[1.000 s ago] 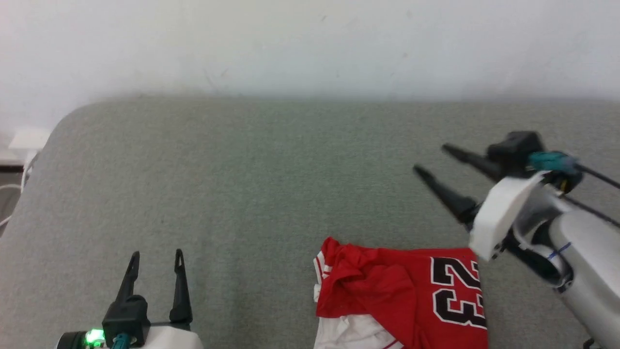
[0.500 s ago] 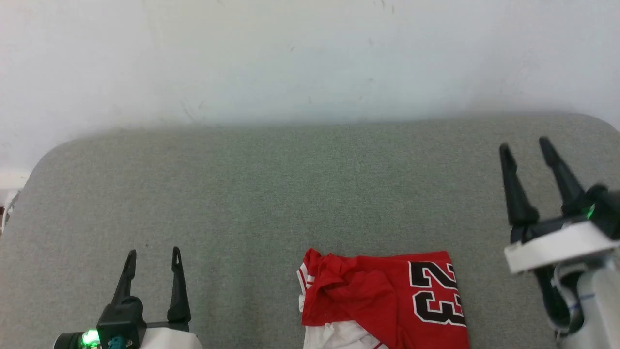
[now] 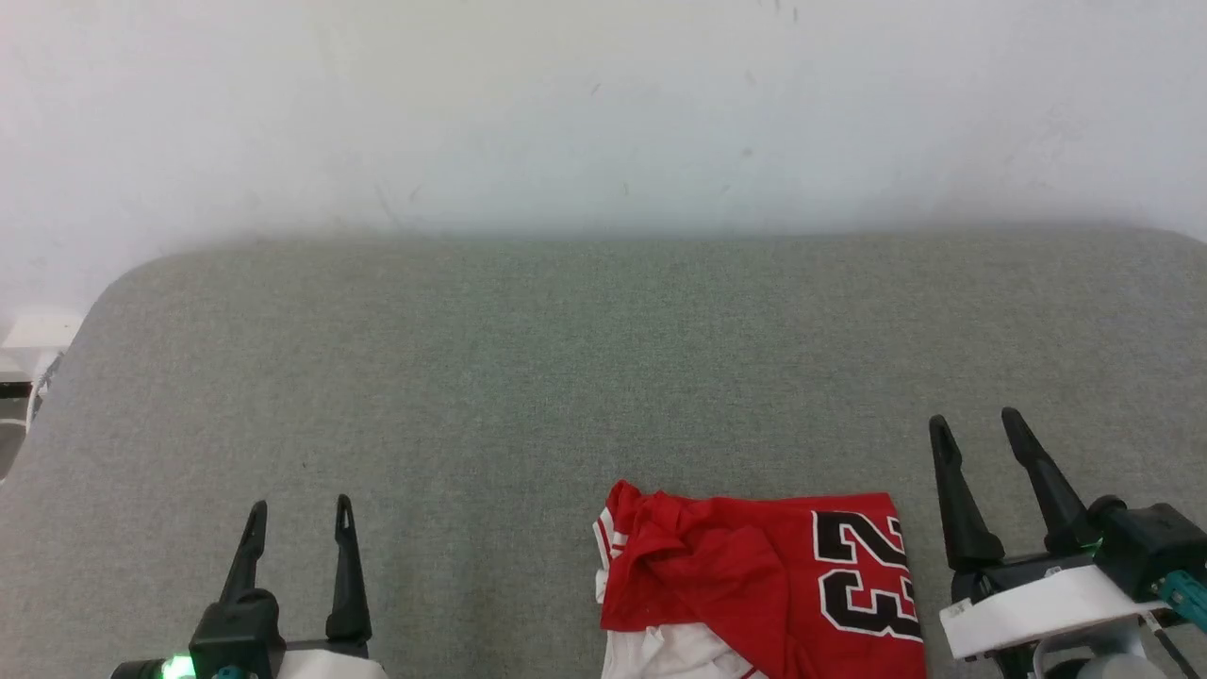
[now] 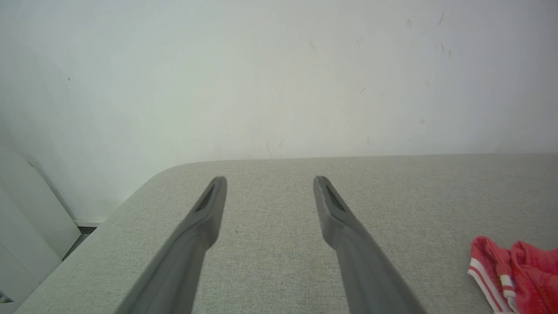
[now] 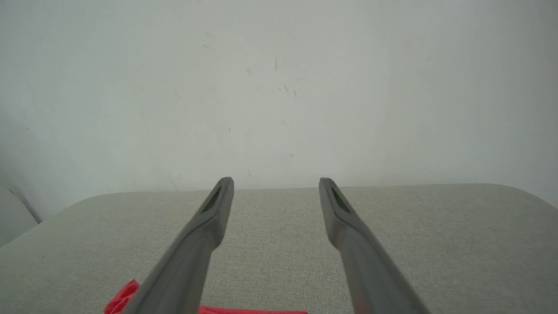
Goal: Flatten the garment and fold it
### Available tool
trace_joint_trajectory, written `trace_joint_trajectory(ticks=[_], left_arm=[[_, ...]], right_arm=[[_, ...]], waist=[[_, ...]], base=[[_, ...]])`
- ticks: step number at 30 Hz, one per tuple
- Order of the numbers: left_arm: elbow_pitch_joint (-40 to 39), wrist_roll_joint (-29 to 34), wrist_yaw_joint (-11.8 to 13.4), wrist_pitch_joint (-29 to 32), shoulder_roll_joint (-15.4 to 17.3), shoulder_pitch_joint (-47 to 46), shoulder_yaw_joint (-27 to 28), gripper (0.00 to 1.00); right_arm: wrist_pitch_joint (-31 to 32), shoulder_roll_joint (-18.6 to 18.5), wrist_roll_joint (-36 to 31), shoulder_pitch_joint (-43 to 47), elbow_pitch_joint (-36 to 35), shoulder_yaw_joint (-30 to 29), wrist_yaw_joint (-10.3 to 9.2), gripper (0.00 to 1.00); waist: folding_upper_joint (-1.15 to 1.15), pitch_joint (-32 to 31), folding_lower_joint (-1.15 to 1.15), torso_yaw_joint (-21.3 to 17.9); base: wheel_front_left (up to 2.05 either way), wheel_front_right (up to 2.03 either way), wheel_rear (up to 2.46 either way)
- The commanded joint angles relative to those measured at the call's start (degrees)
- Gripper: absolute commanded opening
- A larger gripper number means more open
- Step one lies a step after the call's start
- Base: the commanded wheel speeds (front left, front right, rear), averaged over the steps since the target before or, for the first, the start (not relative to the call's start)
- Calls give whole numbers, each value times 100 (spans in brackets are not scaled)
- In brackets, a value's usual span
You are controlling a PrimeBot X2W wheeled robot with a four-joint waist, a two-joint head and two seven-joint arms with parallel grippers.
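The garment (image 3: 754, 585) lies folded at the near edge of the grey table, red with a black "23" facing up and a white striped sleeve at its left and bottom. Its left end is rumpled. A corner of the garment (image 4: 510, 272) reaches into the left wrist view at the lower right, and a red strip of it (image 5: 122, 301) lies under the right fingers. My left gripper (image 3: 300, 514) stands open at the lower left, well clear of the cloth. Just right of the garment, my right gripper (image 3: 976, 426) is open and holds nothing.
The grey padded table (image 3: 528, 377) runs back to a white wall (image 3: 603, 104). Its rounded left corner (image 3: 123, 283) ends near a white object on the floor (image 3: 38, 330).
My right arm has swung back from above the table's right side and come down to the lower right, fingers now pointing up the view. The head camera shifted slightly. The left gripper stayed put.
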Motion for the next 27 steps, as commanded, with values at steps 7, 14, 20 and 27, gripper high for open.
trace_joint_trajectory(ticks=[7, 14, 20, 27], left_arm=[[44, 57, -42, -27, -24, 21, 23, 100], [-73, 21, -43, -27, -47, -5, 34, 100], [-93, -1, -46, -27, -62, -34, 65, 100], [-73, -21, -71, -27, -88, -60, 54, 100]], right_arm=[[-30, 19, -163, 76, -99, -62, -4, 100], [57, -147, -166, -197, -371, -145, -4, 100], [694, -630, -12, -1003, -779, -57, -4, 100], [3110, -1445, 455, -1578, -480, 649, -4, 100]], waist=[[0, -10, 0, 11], [0, -12, 0, 15], [0, 6, 0, -15], [0, 40, 0, 19]], base=[[0, 0, 0], [0, 0, 0], [0, 0, 0], [0, 0, 0]])
